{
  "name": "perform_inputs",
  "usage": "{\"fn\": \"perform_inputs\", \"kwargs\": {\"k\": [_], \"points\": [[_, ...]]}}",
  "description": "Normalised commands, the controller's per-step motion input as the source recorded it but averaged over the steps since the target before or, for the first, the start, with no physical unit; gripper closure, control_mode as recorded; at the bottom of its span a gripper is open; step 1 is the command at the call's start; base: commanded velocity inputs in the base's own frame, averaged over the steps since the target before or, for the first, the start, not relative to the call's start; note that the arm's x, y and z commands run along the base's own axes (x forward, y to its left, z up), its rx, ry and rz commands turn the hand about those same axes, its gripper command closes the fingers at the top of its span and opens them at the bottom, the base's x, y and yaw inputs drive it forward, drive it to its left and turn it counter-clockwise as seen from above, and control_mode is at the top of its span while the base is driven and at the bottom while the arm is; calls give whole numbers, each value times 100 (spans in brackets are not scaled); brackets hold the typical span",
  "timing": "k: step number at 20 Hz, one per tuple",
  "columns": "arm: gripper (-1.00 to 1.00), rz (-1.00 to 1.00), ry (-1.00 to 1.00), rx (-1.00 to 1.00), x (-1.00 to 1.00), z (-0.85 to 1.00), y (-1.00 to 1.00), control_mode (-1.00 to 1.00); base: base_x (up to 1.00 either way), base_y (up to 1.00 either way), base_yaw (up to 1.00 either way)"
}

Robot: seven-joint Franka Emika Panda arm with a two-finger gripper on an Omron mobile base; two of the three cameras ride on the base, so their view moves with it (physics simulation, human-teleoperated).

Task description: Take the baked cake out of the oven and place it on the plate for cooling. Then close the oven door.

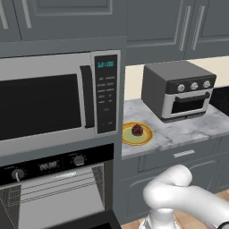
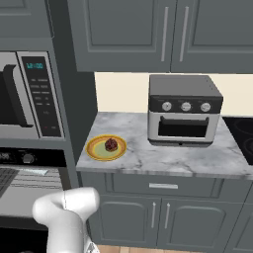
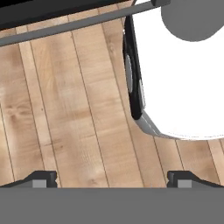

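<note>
The small dark reddish-brown cake (image 1: 137,130) (image 2: 111,145) sits in the middle of the yellow-rimmed plate (image 1: 127,138) (image 2: 94,150) on the marble counter, right of the oven column. Below the microwave, the oven (image 1: 49,166) (image 2: 29,158) stands open, its wire racks showing. In the hand view, the oven door (image 3: 43,8) is a black edge along the top, with its silver bar handle (image 3: 78,24) just below that edge. My gripper (image 3: 112,178) is open and holds nothing; it points down at the wooden floor, some way from the handle.
A silver microwave (image 1: 44,103) hangs above the oven. A grey toaster oven (image 1: 179,89) (image 2: 184,111) stands at the back of the counter (image 2: 163,158), with a dark cooktop (image 2: 242,133) at the far right. Wooden floor (image 3: 65,109) lies beneath the hand.
</note>
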Motion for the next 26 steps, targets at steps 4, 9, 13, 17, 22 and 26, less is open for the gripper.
{"fn": "perform_inputs", "kwargs": {"k": [4,9,13,17,22,26], "points": [[-100,0,0,-9,0,-20,-1,-100,0,0,0],[-100,0,-6,-4,4,-21,0,-100,0,0,0],[-100,0,-13,-1,14,-32,-2,-100,0,0,0],[-100,0,-13,0,18,-29,0,-100,0,0,0],[-100,0,-12,0,30,-19,1,-100,0,0,0],[-100,4,-14,0,33,-15,7,-100,0,0,0]]}}
